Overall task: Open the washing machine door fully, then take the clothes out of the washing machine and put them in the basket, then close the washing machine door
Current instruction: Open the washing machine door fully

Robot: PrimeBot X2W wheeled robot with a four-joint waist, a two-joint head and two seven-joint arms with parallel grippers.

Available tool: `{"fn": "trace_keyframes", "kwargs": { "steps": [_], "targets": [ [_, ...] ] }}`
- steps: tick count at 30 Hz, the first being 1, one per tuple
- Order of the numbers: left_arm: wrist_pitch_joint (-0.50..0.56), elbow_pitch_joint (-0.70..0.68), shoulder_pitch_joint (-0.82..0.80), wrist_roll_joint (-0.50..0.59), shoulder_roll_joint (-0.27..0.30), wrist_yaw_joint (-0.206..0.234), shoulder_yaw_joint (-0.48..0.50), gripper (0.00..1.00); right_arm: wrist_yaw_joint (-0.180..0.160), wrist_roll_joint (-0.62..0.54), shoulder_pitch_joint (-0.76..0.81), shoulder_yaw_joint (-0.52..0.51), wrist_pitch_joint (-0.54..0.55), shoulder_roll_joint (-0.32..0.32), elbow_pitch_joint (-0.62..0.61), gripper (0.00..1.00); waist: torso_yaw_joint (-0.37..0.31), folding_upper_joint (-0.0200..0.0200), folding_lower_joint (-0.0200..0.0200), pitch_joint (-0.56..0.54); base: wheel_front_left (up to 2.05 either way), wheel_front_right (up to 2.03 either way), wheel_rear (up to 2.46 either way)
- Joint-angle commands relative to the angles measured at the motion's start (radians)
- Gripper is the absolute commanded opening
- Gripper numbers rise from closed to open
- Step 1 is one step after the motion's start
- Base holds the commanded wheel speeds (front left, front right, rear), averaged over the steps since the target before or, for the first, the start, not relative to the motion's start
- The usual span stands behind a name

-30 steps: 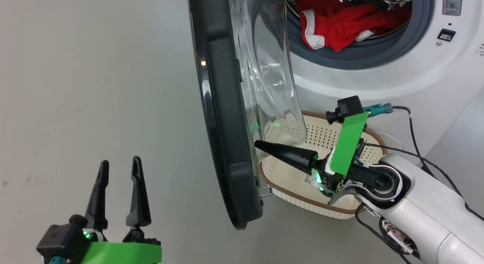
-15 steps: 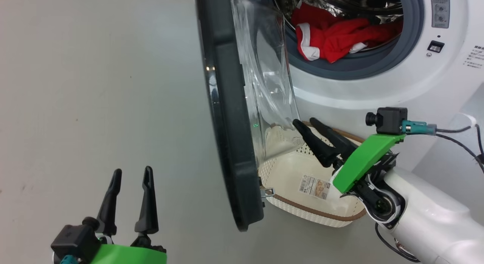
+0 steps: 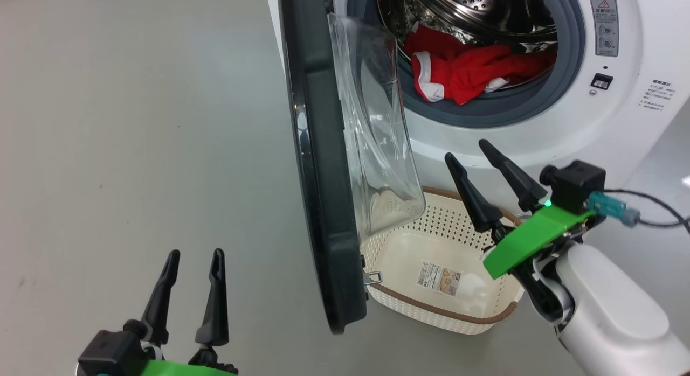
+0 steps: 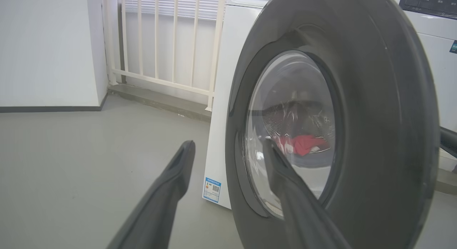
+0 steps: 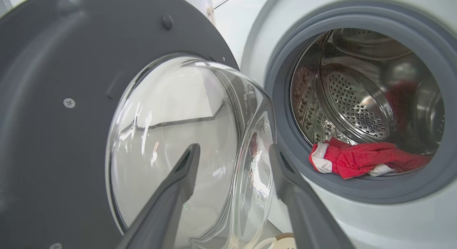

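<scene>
Head view: my camera has tipped up since a second ago, so more of the steel drum [image 3: 474, 9] shows. I don't read that as the machine moving. The washing machine door [image 3: 318, 166] hangs open, edge-on to me as before, its glass bowl bulging towards the washing machine [image 3: 620, 133]. The clothes [image 3: 463, 71] lie red and white at the front lip of the drum, untouched. The basket [image 3: 431, 307] sits on the floor under the glass, against the machine's front.

The real change is the right gripper [image 3: 465, 150]. A second ago its fingers were pressed together, pointing at the door's inner side low over the basket. Now they are spread and raised, pointing up at the white panel below the opening, touching nothing. With the arm lifted, the basket's label sticker [image 3: 439, 279] is uncovered. The left gripper [image 3: 195, 252] stays at lower left, fingers apart and empty, over bare floor.

Left wrist view: I look between its parted fingers at the door's outer face. The red clothes show dimly through the window. A small blue label [image 4: 212, 189] sits low on the machine's side.

Right wrist view: its fingers stand wide, framing the edge of the glass. To their right, the grey rubber ring [image 5: 282, 135] circles the drum, with the clothes heaped on its lower lip.
</scene>
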Motion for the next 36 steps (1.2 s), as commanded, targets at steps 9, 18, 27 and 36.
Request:
{"fn": "trace_keyframes", "kwargs": {
  "steps": [9, 18, 27, 36],
  "targets": [
    [-0.008, -0.056, -0.005, 0.017, 0.015, -0.012, 0.034, 1.0, 0.002, -0.402, 0.215, -0.278, -0.009, 0.14, -0.206, 1.0, -0.002, 0.0, 0.0, -0.009, 0.0, 0.0, 0.0],
    [-0.008, -0.069, -0.005, 0.016, 0.015, -0.012, 0.032, 1.0, 0.002, -0.549, 0.364, -0.376, -0.009, 0.198, -0.324, 1.0, -0.001, 0.0, 0.0, -0.003, 0.0, 0.0, 0.0],
    [-0.008, -0.058, -0.01, 0.019, 0.015, -0.01, 0.026, 1.0, 0.002, -0.544, 0.427, -0.389, -0.009, 0.203, -0.359, 1.0, 0.0, 0.0, 0.0, 0.004, 0.0, 0.0, 0.0],
    [-0.008, -0.033, -0.018, 0.006, 0.015, -0.011, 0.005, 0.0, 0.002, -0.536, 0.429, -0.386, -0.009, 0.203, -0.357, 1.0, 0.0, 0.0, 0.0, 0.009, 0.0, 0.0, 0.0]
  ]
}}
